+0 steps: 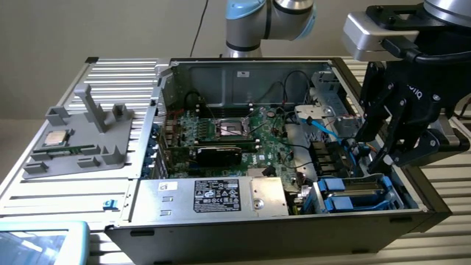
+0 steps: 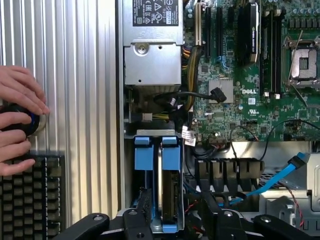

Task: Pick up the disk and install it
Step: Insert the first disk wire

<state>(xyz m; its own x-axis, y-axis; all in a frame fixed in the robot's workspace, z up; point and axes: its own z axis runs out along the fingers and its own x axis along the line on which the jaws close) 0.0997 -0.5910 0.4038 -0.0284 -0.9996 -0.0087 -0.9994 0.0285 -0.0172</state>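
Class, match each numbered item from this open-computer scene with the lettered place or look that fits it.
Items:
1. disk
2. CPU chip
3. power supply
4. hand

Descriptions:
A. lies on the grey tray outside the case
B. carries a black-and-white label
C. rests on a black knob
D. sits inside the case, framed in blue

Pairs: 1-D, 2-A, 3-B, 4-C

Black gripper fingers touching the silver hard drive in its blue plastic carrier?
No. Wrist view: a gripper finger overlaps the disk's blue frame; the exterior view shows the fingers clear of it.
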